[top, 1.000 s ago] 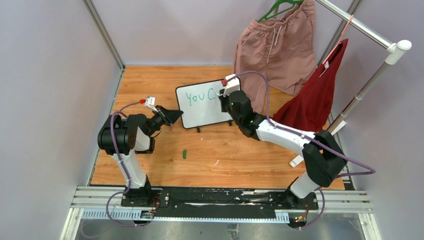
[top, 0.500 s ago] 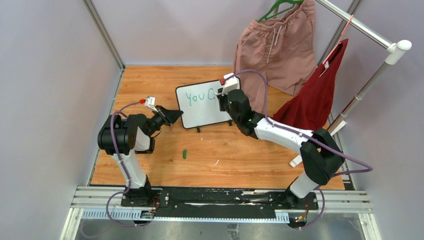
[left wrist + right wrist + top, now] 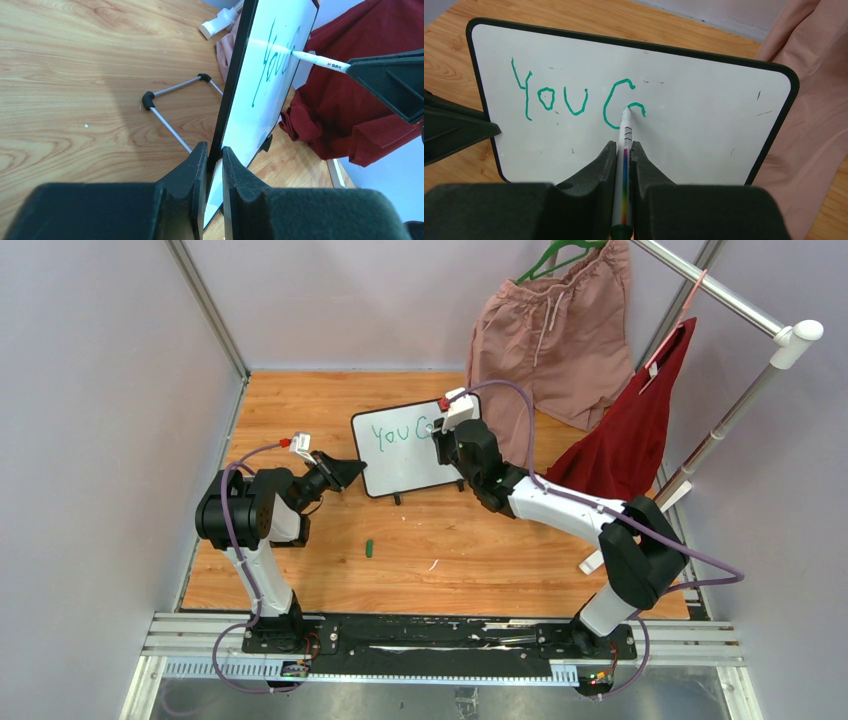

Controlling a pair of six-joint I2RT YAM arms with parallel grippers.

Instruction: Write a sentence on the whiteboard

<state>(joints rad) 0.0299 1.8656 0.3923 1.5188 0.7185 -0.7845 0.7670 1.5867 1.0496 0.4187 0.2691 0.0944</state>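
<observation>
While my left fingers [image 3: 215, 150] pinch its black-framed left edge, the whiteboard [image 3: 405, 468] stands upright on little feet mid-bench [image 3: 300, 410]. The green sentence [image 3: 575, 111] on its white face reads "You C" plus 1 partial letter. My right fingers [image 3: 623, 146] clamp a white marker [image 3: 625, 125], tip touching that stroke.

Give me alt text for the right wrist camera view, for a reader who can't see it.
The right gripper pinches a white marker whose tip touches an upright whiteboard, beside green handwriting reading "You C" plus a started letter. The left gripper holds the board's left edge; pink fabric shows at right.
</observation>
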